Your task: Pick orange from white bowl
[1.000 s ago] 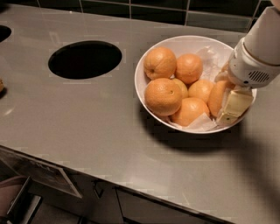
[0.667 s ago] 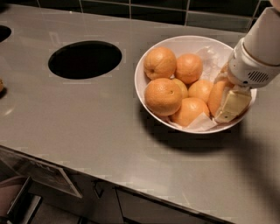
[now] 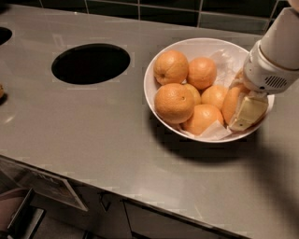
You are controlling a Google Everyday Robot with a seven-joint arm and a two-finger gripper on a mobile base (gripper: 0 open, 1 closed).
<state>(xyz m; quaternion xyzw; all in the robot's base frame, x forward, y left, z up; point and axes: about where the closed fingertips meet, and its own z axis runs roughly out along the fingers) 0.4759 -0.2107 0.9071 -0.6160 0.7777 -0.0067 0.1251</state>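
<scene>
The white bowl [image 3: 161,58], lined with crumpled white paper, stands on the grey counter and holds several oranges. The orange [image 3: 174,102], the largest and dimpled, lies at the front left of the pile, untouched. My gripper [image 3: 242,115] reaches down into the right side of the bowl, well to the right of that orange. Its cream-coloured tip presses against a different orange [image 3: 230,103] at the bowl's right rim, which it partly hides. The white wrist housing [image 3: 268,70] covers the bowl's far right edge.
A round black hole [image 3: 90,63] is cut into the counter left of the bowl. A dark tiled wall [image 3: 140,7] runs along the back. The counter's front edge [image 3: 117,196] drops to cabinets below.
</scene>
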